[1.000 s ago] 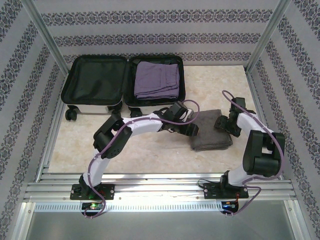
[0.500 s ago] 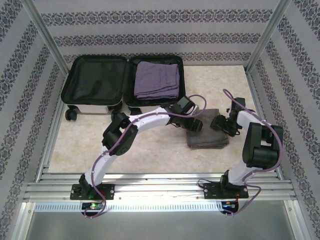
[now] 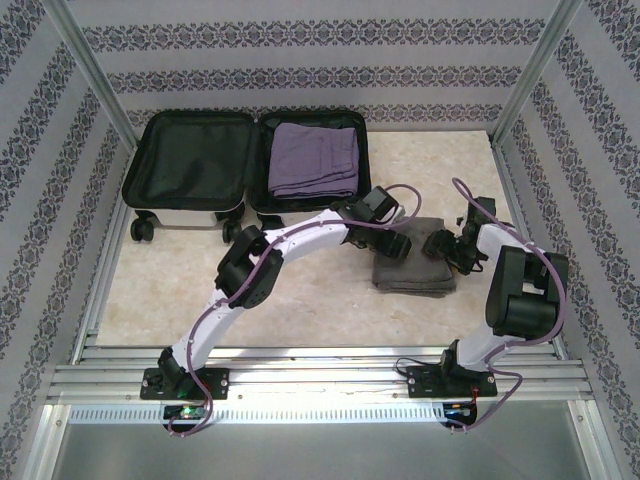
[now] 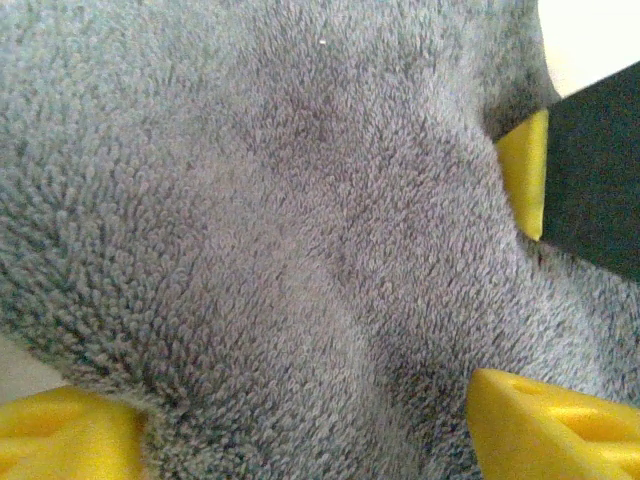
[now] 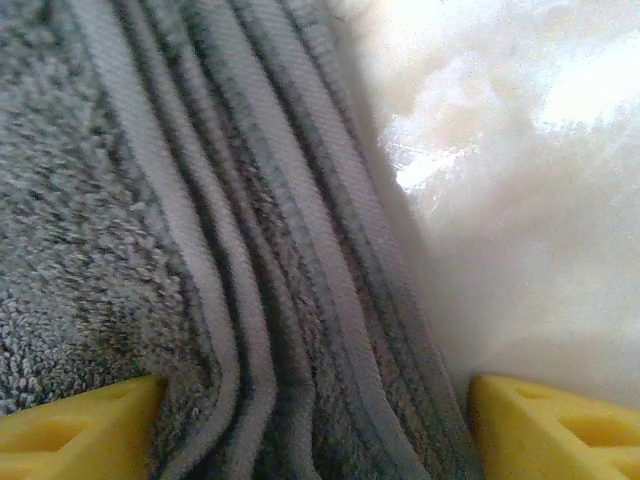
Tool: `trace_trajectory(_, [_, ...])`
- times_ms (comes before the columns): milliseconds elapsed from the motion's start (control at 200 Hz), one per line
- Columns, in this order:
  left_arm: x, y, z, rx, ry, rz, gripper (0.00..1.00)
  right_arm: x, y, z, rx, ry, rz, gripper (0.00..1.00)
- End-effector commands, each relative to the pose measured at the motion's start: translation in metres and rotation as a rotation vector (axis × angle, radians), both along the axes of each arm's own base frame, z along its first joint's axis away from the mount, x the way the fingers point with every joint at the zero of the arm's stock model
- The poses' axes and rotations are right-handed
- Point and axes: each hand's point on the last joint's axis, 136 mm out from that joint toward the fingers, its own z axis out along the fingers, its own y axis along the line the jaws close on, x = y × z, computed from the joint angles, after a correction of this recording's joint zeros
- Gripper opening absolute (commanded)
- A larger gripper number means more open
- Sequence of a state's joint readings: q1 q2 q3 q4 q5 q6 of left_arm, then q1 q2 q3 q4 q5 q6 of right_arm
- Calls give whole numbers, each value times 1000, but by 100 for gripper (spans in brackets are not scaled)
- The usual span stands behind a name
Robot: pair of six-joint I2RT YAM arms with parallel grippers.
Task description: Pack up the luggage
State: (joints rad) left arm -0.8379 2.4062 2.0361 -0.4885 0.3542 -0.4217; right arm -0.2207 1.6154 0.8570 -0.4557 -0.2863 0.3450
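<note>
The luggage point(image 3: 190, 160), a white hard-shell suitcase, lies open at the back left with folded purple clothes point(image 3: 314, 158) in its right half. A folded grey towel point(image 3: 415, 270) lies on the table right of centre. My left gripper point(image 3: 395, 243) is pressed down on the towel's left part, open, with its yellow fingertips point(image 4: 555, 425) wide apart on the pile point(image 4: 280, 230). My right gripper point(image 3: 443, 246) is at the towel's right edge, open. Its fingertips point(image 5: 555, 425) straddle the stacked folded edges point(image 5: 280, 300).
The luggage's left half point(image 3: 185, 160) shows black lining with nothing in it. Patterned walls and metal posts point(image 3: 90, 75) close in the table on three sides. Bare table point(image 3: 300, 300) lies in front of the luggage and the towel.
My left arm has stretched further right and back onto the towel. The right gripper has edged in against the towel's right side, and the towel has shifted slightly left.
</note>
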Motion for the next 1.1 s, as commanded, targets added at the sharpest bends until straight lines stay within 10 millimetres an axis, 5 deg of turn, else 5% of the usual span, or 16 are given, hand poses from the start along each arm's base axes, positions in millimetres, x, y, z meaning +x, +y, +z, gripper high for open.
trace_trajectory(0, [1,-13,2,-11,-32,-39,78,-12,41,-14,182,32,61,69])
trace_trajectory(530, [4,-16,6,-24,-47,-39,79,-9,43,-6,189,1,79,0])
trace_trajectory(874, [4,15,8,107,-65,25,79,-10,26,14,111,-77,39,0])
trace_trajectory(1099, [0,34,31,113,-124,56,80,-6,21,39,90,-163,29,0])
